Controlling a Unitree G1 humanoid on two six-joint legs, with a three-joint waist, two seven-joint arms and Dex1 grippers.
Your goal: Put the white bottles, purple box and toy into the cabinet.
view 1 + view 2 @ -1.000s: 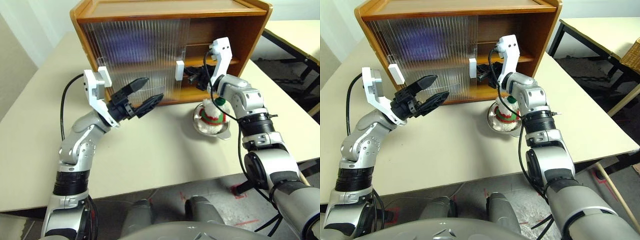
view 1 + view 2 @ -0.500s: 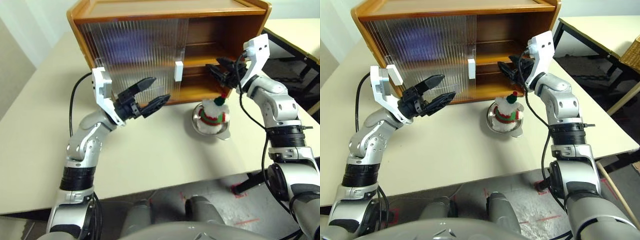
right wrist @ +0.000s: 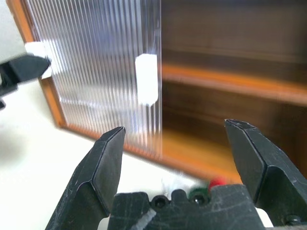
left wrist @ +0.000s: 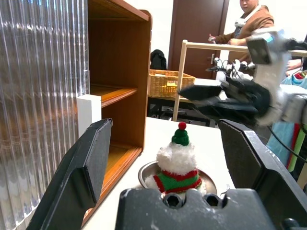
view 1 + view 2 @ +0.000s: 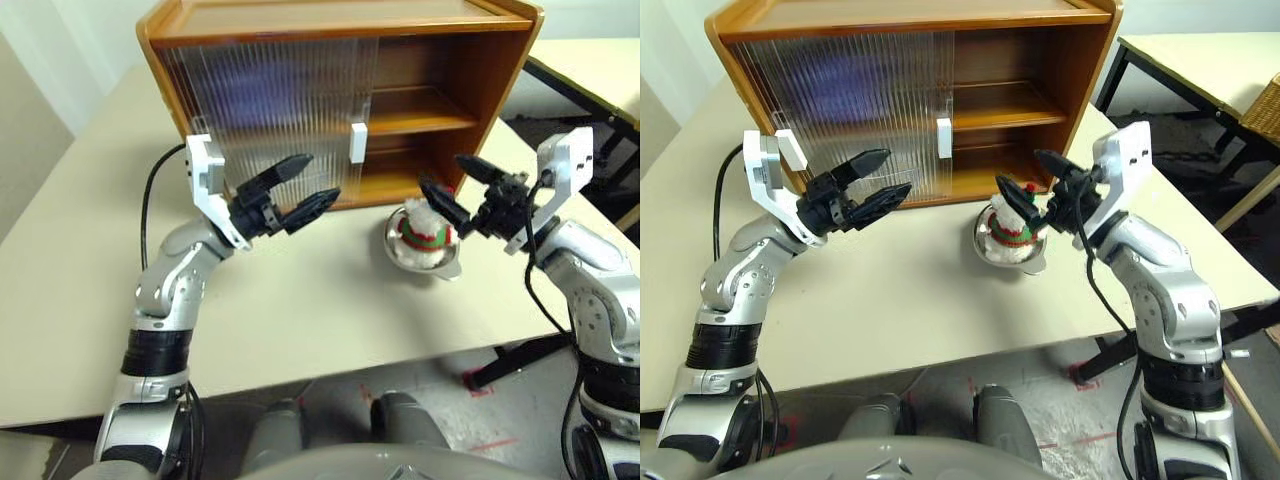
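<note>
The table point(image 5: 300, 310), pale cream, is filling the middle of the head views. The cabinet point(image 5: 340, 20) is standing at the top centre of the frame on the table's far part, its two ribbed sliding doors point(image 5: 270, 110) lying across its left half, with white handles point(image 5: 358, 142), and its right half is standing open, showing the middle shelf point(image 5: 420, 110) and the floor below it. A purple blur is showing through the ribbed doors at upper left; what it is cannot be told.

The left gripper point(image 5: 300, 185) is hovering at centre left, in front of the doors, its fingers spread apart and grasping nothing. The right gripper point(image 5: 455, 190) is hanging at centre right, just beside the bowl, its fingers released wide and empty.

The metal bowl point(image 5: 425, 255) is sitting on the table just in front of the cabinet's open right side, right of centre. The toy point(image 5: 425, 225) is sitting upright in the bowl, outside the cabinet, its hat tip close to the right gripper's lower finger.

In the left wrist view a person point(image 4: 247, 21) is sitting at upper right, behind a wooden rail point(image 4: 170, 82).
</note>
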